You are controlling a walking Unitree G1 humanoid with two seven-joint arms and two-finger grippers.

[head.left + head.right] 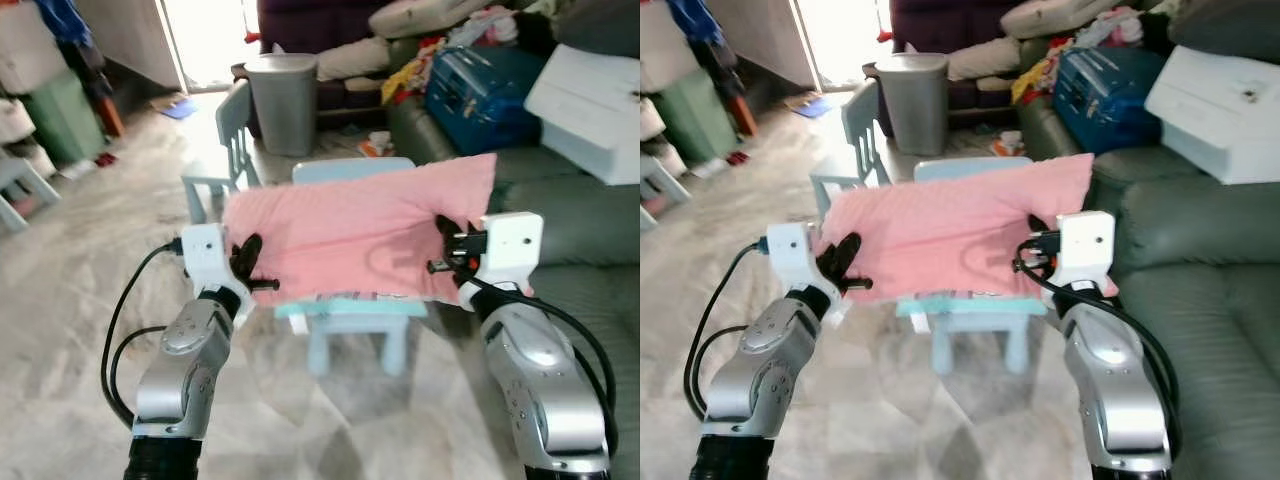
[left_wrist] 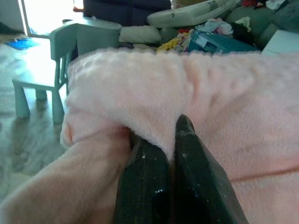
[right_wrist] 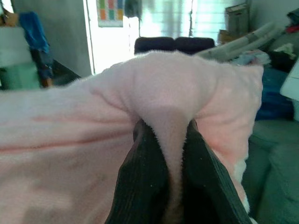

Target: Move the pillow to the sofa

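Pillow (image 1: 355, 235), pink, stretched between both grippers above a small blue chair (image 1: 350, 310). Left gripper (image 1: 247, 262) clenched on a fold at one end, right gripper (image 1: 450, 243) pinching a ridge of fabric at the other. Sofa (image 1: 575, 220) just beyond the right jaws, grey bin (image 1: 282, 100) well behind the pillow.
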